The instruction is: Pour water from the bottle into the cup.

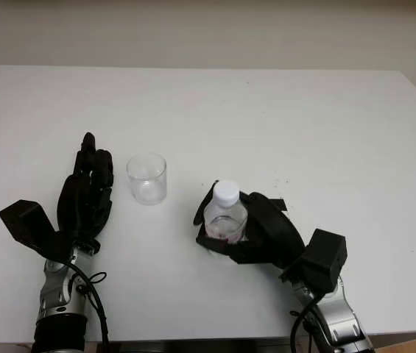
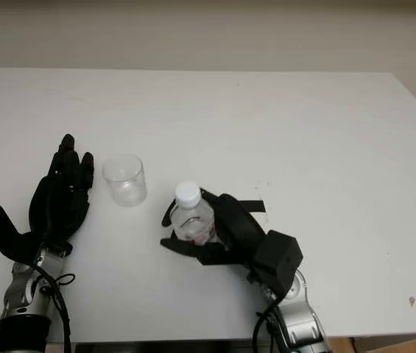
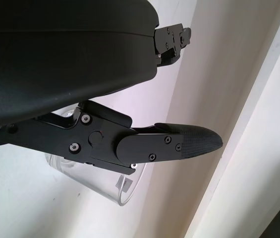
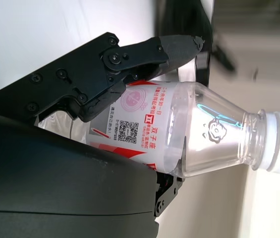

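A clear plastic cup stands upright and empty near the table's front left. My left hand is open just to the left of it, not touching; the left wrist view shows a finger beside the cup's rim. A small clear water bottle with a white cap and a red-printed label stands upright to the right of the cup. My right hand is shut on the bottle, fingers wrapped around its labelled body.
The white table stretches wide behind and to the right of both objects. Its front edge runs close below my hands. A pale wall lies beyond the far edge.
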You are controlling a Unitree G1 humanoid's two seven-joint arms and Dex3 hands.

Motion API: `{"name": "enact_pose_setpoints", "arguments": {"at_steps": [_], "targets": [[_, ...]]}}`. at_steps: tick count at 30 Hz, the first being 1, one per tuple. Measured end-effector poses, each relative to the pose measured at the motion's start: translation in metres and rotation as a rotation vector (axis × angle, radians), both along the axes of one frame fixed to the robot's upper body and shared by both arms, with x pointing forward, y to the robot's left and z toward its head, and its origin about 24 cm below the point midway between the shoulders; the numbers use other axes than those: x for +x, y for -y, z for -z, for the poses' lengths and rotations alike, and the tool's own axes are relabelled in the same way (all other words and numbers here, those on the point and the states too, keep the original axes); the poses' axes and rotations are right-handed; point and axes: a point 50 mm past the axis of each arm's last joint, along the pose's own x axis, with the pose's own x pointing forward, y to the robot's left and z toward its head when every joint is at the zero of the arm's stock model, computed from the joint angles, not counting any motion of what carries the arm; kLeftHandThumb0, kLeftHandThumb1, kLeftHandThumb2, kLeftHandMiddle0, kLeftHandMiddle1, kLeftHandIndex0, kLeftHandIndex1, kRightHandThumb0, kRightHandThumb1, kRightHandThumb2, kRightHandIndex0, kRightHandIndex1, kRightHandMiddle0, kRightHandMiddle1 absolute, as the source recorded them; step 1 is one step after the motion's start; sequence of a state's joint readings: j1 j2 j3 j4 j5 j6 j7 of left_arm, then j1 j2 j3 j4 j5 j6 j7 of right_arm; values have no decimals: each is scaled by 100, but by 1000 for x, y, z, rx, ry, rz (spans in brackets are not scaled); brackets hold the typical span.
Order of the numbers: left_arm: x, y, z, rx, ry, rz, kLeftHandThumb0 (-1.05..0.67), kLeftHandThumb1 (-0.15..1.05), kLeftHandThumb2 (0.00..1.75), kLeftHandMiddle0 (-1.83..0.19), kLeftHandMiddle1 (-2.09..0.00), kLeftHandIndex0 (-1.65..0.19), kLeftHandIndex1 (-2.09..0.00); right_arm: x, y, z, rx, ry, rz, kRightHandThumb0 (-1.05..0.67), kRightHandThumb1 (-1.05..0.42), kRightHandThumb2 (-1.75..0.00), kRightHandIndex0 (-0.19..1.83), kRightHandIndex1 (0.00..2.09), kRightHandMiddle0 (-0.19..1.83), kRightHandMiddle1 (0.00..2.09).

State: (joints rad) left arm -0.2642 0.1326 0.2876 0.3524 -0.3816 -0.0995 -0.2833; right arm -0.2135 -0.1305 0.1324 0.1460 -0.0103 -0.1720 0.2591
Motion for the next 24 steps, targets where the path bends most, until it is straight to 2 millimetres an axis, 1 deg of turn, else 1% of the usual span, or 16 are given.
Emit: {"name": "enact_pose_setpoints", "arguments": {"at_steps": [2,4,5,7,10,11,14,18,21,24], "targets": [[0,0,0,0,-1,-1,-70,105,42,14,-5,16,-5,17,2,-13,-32,60,57,-34,-105,-50,183,209,172,209],[0,1,0,-1,2,2,-69,105,42,15,-5,16,-5,37,1,-25,-107,108,107,-33,-105,-49,183,209,171,209],[1,2,0,-4,3,5,-69,105,42,15,-5,16,-5,46,0,-31,-144,130,129,-32,-105,-47,183,209,167,209],[1,3,-1,-10,6,7,-68,105,42,16,-5,17,-5,62,-1,-42,-188,173,170,-29,-105,-41,175,209,152,209],[1,4,-1,-12,11,8,-69,105,42,15,-5,17,-5,84,-3,-54,-293,222,215,-33,-105,-38,150,209,125,209],[1,4,-1,-12,12,8,-69,105,42,15,-5,16,-5,90,-4,-57,-334,239,228,-34,-105,-37,147,209,121,209],[1,4,-2,-11,17,6,-69,105,42,15,-5,17,-5,102,-8,-65,-441,297,248,-36,-105,-35,140,209,110,209],[1,4,-3,-10,20,5,-68,105,43,15,-6,16,-6,112,-18,-69,-618,365,267,-41,-105,-30,138,209,105,209],[1,5,-3,-9,26,4,-69,105,43,16,-5,16,-5,116,-22,-70,-729,407,273,-41,-105,-25,136,209,98,209],[1,5,-3,-8,29,4,-70,105,42,16,-5,17,-5,117,-24,-66,-815,428,267,-41,-105,-23,133,209,92,209]]}}
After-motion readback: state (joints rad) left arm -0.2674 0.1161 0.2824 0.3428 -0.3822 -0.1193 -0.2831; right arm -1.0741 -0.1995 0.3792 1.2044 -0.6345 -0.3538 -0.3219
